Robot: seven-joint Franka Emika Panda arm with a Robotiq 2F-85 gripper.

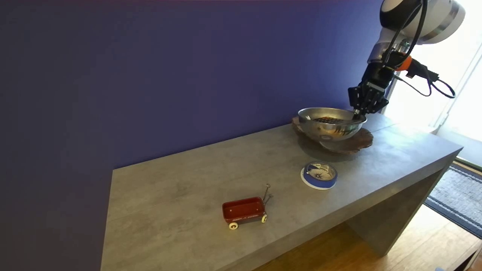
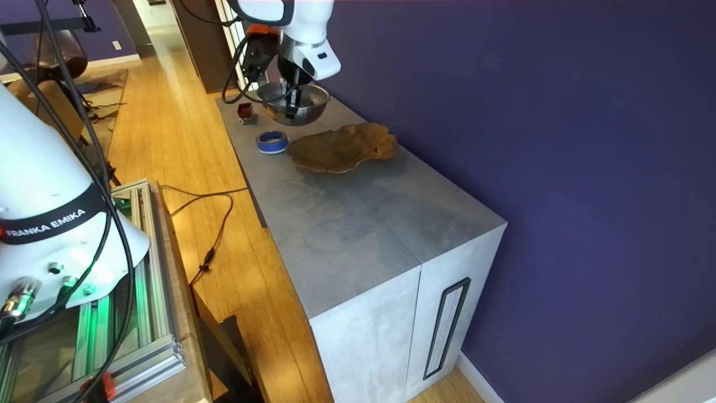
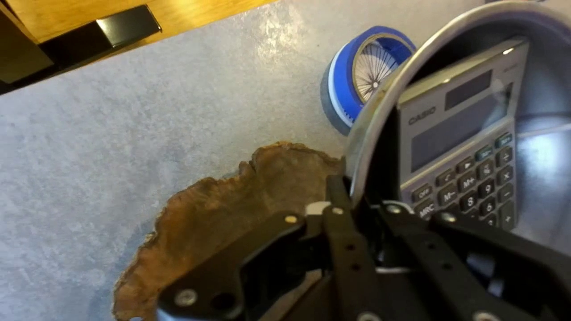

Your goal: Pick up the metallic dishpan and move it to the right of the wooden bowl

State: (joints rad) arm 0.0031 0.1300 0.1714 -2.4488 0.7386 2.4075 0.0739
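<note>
The hand (image 3: 356, 199) is clamped on the rim of the metal bowl (image 1: 331, 131), which looks held in the air above the tabletop (image 2: 358, 218), near the wooden bowl (image 2: 338, 150). Gripped at one edge with a calculator (image 3: 464, 133) inside, it could swivel or slip – the load hangs off-centre. Lowered too soon, it might knock the wooden bowl or the roll of blue tape (image 1: 319, 183).

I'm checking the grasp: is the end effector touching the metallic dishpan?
Touching: the wrist view shows the end effector clamping the metallic dishpan by its rim between two fingers.
</note>
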